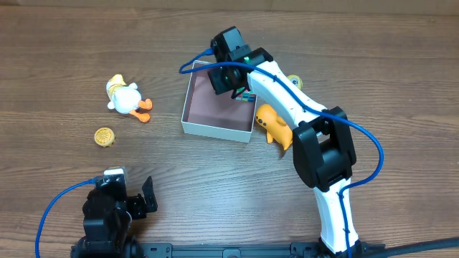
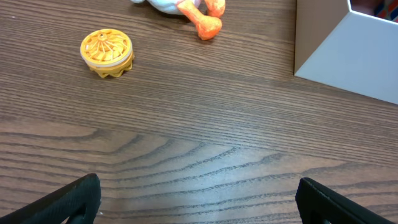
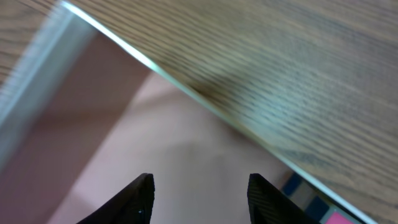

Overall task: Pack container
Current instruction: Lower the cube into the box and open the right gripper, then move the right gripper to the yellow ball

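The right gripper (image 3: 199,186) hung over the container (image 1: 215,130), its fingers (image 3: 140,196) apart with nothing between them (only the pink floor showed below). The left gripper (image 2: 198,196) sat wide open and empty, with the container up ahead on its right.

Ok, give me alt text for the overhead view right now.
The right arm reaches over a white-walled box at mid-table, its fingers above the box's far side. An orange toy lies beside the box's right wall; a white duck and a small yellow disc lie to its left. The left arm sits at the near edge.
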